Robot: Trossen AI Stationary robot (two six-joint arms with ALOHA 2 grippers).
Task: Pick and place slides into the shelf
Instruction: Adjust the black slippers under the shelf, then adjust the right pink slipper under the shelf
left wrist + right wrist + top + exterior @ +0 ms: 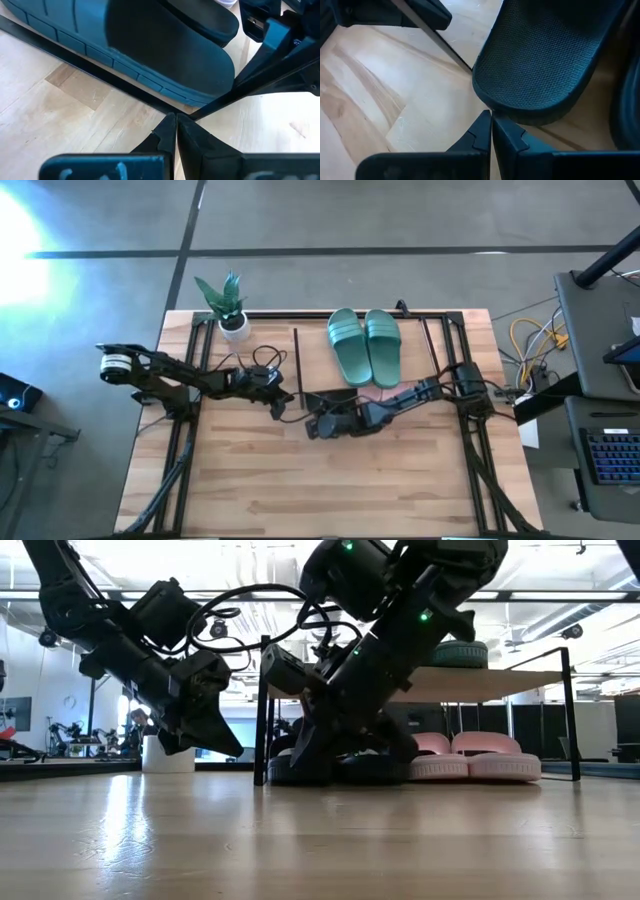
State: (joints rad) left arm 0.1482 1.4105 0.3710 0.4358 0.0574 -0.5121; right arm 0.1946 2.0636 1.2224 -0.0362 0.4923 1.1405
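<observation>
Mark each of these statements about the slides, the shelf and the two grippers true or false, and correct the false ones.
1. The dark green pair lies on the shelf's top board. True.
2. The pale pink pair sits on the top board too. False: it sits under the board, at table level.
3. The left gripper is shut. True.
4. The right gripper stands wide open. False: its fingers are closed together, beside a black slide.
5. A potted plant stands at the table's back edge. True.

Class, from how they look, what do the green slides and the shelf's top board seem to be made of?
Green slides: likely moulded rubber or foam, matte, with ridged straps. Shelf top board: pale wood or a wood-look panel, light and flat, resting on a thin black frame.
</observation>
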